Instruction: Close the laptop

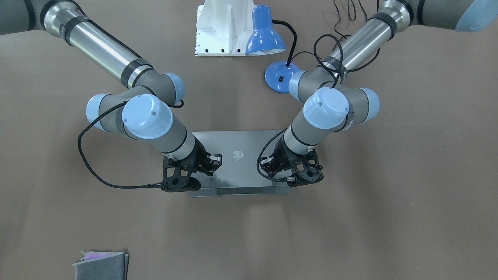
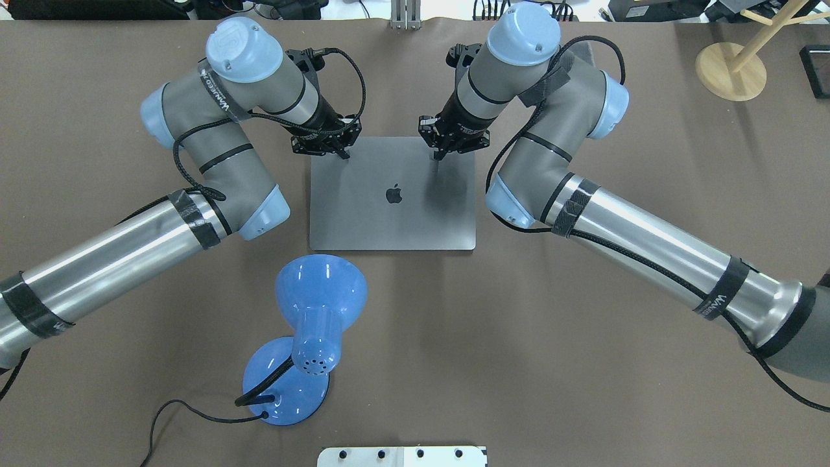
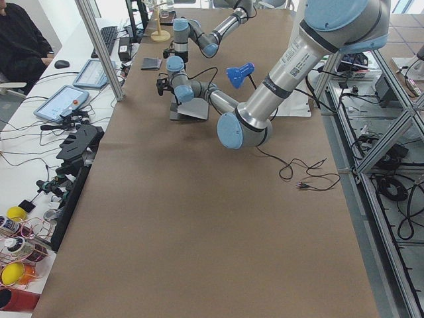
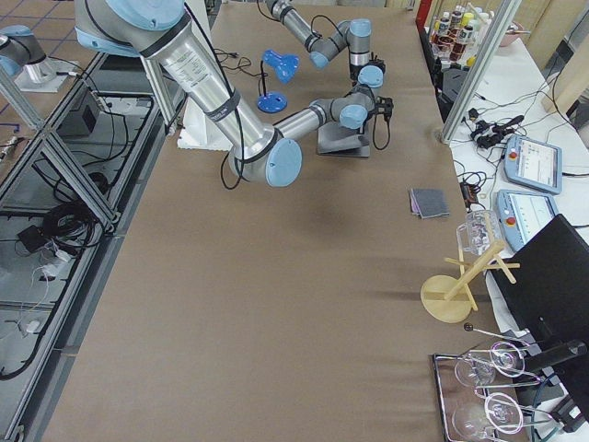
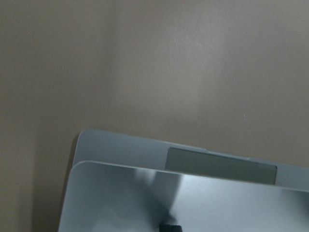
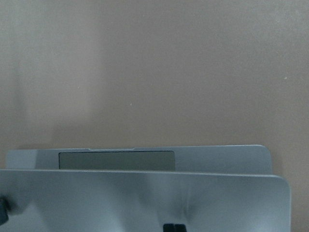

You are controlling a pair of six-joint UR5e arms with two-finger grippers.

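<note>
The laptop (image 2: 392, 214) sits in the middle of the worktop (image 2: 583, 324), logo side up and hinge towards the robot. The lid is nearly down. Both wrist views show a strip of the base with the trackpad's edge poking out past the lid's front edge, so it probably isn't fully shut yet

The left gripper (image 2: 342, 154) is on the lid's far corner on its own side and the right gripper (image 2: 436, 157) is on the other far corner. Each shows up as a single narrow tip, so the jaws look pressed together with nothing between them, just tips resting on metal

Handling-wise it's likely a stiff, thin metal shell. The base should be heavy enough to stay put, with the hinge giving some resistance. The lid finish looks smooth, so a tip can probably skate if it pushes at an angle. There's glass under that lid too, so a hard poke or a slam seems like a bad idea. No real need to pinch anything. The best spot looks like exactly where they are, near the free edge and far from the hinge, pressing straight down and evenly on both corners so the lid doesn't twist

The blue lamp (image 2: 311, 324) stands near the hinge side, not touching
</note>
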